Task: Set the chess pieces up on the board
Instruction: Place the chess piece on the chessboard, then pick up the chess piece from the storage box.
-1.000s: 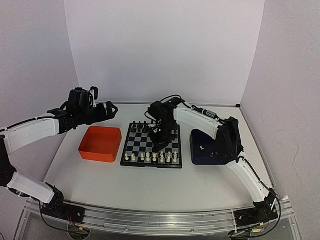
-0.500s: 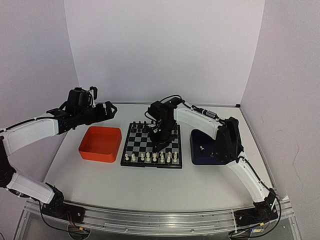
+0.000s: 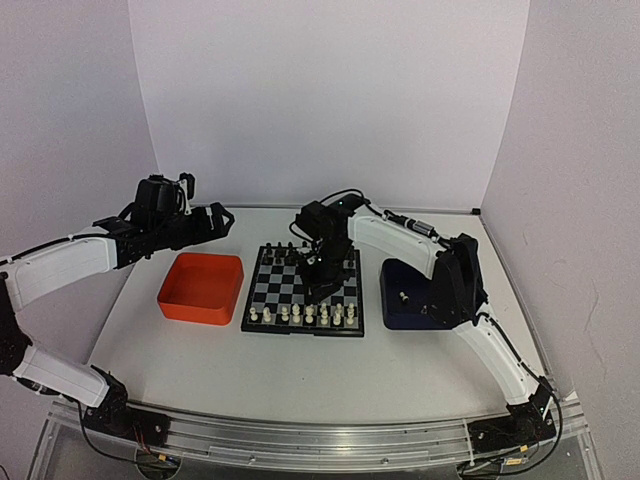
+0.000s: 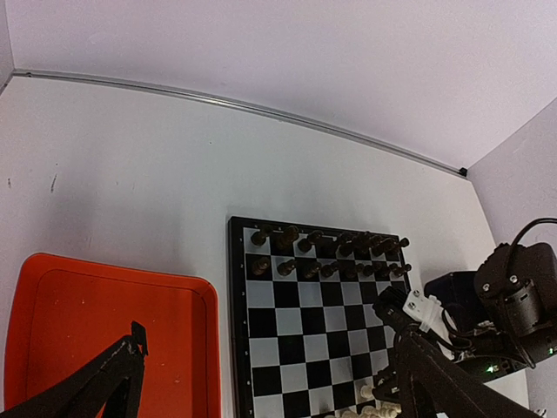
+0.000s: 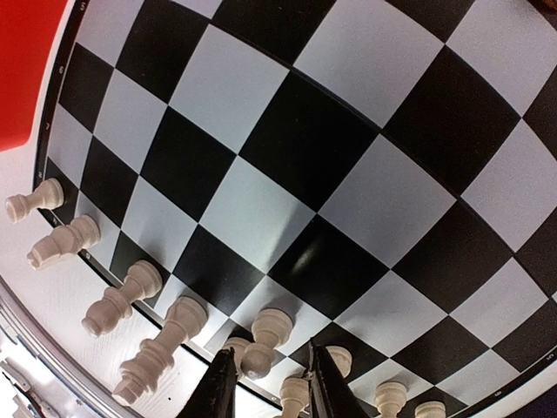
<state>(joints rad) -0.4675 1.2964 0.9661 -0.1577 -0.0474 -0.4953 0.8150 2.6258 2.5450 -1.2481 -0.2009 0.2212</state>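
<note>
At the bottom centre of the right wrist view, the right pincer point(image 5: 272, 355) has its two fingers a little apart. A cream-white pawn point(image 5: 294, 394) stands upright in the gap. I cannot tell whether either finger touches it, but no squeeze shows.

Close around it, the other cream-white chess pieces point(image 5: 161, 348) line the lower edge of the chessboard point(image 5: 296, 157). They run from bottom centre up toward the left of the frame, and the middle squares are bare.

In the left wrist view, the black pieces point(image 4: 331, 252) fill the rows along the board's upper edge. In the overhead view, the orange tray point(image 3: 200, 288) lies left of the board and the dark blue tray point(image 3: 395, 312) lies right of it, all on the tabletop point(image 3: 300, 380). The left pincer point(image 3: 222, 216) hangs in the left half of that frame, beyond the orange tray, with its fingers spread wide on nothing.

The pieces look like light, rigid, smooth plastic, tall for their narrow bases, so they would likely tip or skid at a nudge, and their neighbours stand close. The stem just under the head, taken from straight above with gentle pressure, seems the safest hold.
</note>
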